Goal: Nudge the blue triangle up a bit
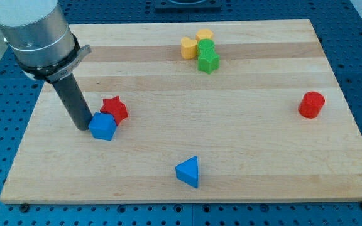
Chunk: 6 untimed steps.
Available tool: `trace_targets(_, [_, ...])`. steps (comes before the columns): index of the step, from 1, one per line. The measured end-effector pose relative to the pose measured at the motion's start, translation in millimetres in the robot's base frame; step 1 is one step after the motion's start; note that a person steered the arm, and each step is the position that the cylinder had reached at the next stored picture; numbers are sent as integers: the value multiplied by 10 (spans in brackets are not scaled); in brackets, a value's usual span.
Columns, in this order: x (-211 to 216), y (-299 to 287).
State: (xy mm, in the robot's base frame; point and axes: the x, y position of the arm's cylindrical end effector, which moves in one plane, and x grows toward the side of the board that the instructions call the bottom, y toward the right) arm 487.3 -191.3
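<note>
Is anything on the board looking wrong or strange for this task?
Nothing looks damaged. One oddity: my tip sits beside the blue cube, near the red star, far from the blue triangle.

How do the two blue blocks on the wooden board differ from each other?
The blue triangle block is wedge-shaped and stands alone near the view's bottom. The blue cube-like block is chunkier, touches the red star block, and has my tip right beside it at the view's left. Both share the same blue.

Bright, even overhead light; the surface (244, 144) shows soft short shadows under blocks, mild glare, sharp focus throughout.
</note>
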Motion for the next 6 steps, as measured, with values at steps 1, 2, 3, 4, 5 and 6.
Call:
trace_targets(1, [267,0])
trace_targets(2, [936,1])
trace_targets(3, [1301,208])
trace_targets(4, [1310,612])
trace_targets(5, [1310,1651])
trace_targets(6, [1310,2531])
